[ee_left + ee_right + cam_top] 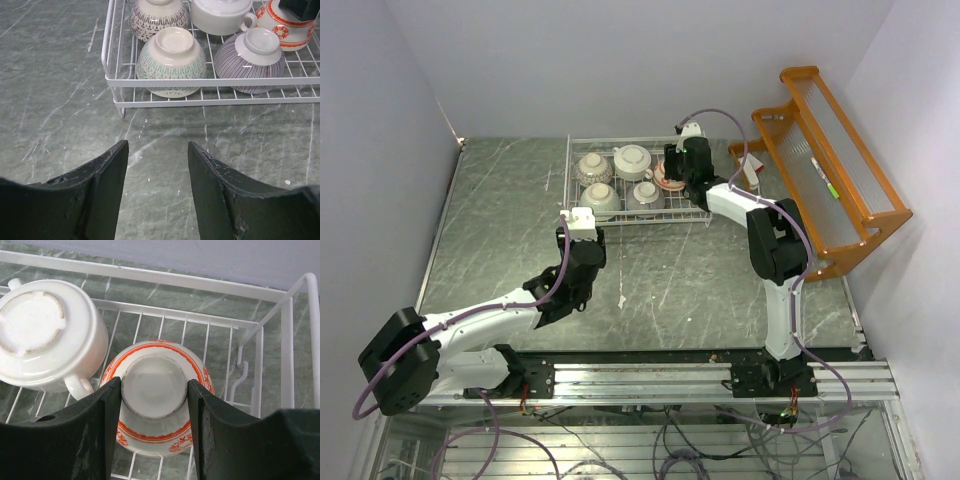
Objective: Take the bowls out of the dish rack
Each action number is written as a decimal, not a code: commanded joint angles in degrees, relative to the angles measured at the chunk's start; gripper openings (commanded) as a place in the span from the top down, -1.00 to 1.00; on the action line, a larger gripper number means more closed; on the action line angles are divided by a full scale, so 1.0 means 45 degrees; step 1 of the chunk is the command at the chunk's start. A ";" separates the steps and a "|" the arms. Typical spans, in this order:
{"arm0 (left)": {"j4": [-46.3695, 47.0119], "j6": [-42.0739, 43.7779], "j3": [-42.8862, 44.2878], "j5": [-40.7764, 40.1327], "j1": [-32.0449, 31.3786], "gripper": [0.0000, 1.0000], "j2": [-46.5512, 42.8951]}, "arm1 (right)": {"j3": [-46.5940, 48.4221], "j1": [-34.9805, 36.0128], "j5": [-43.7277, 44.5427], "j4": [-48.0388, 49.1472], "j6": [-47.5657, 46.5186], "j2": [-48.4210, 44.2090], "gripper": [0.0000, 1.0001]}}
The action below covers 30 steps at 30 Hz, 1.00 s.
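Red-banded bowl (150, 437) sits upside down at the right end of the dish rack (287, 340), centre of the right wrist view. The right gripper (154, 387) straddles its foot ring, fingers most likely pinching it. The grasp likely needs a firm squeeze, then a straight lift. The left gripper (157, 150) hangs open, empty.

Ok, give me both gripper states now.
Left gripper: open, empty.
Right gripper: straddles the foot of the red-patterned bowl in the dish rack; most likely pinching it.

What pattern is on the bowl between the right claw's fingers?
Red-orange bands and motifs on a white bowl; right wrist view.
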 commanded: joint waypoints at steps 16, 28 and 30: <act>0.0225 -0.0054 0.0235 -0.0137 0.0064 -0.21 -0.0212 | 0.0276 0.0025 0.0371 -0.0377 0.0145 -0.1408 1.00; 0.0157 -0.0044 0.0300 0.0109 0.0054 -0.21 -0.0166 | -0.0247 0.0033 0.0420 -0.0217 0.0067 -0.2668 1.00; 0.0100 -0.0082 0.0367 0.0274 0.0069 -0.22 -0.0108 | -0.0609 0.0034 0.0343 -0.0096 0.0221 -0.3060 1.00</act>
